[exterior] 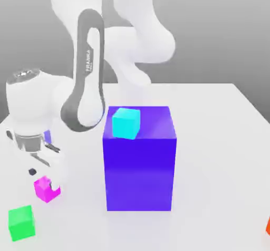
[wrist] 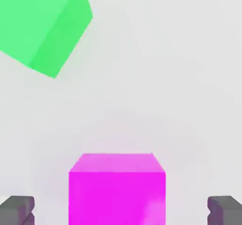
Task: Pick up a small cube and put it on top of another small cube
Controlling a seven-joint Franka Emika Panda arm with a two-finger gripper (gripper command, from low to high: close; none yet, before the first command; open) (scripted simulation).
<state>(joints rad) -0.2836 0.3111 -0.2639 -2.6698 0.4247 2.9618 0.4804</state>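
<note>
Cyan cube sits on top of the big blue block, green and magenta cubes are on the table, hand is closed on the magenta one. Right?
Not closed: the hand is open, its two fingertips standing apart with a gap on either side of the magenta cube, as the hand view shows. The rest is right.

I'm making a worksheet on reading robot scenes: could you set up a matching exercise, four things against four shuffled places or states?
1. cyan cube
2. magenta cube
3. green cube
4. fingers

A. apart, one on either side of a cube
B. on top of the big blue block
C. between the fingers, not gripped
D. on the table, nearest the exterior view's left edge of the three

Pairs: 1-B, 2-C, 3-D, 4-A
</note>
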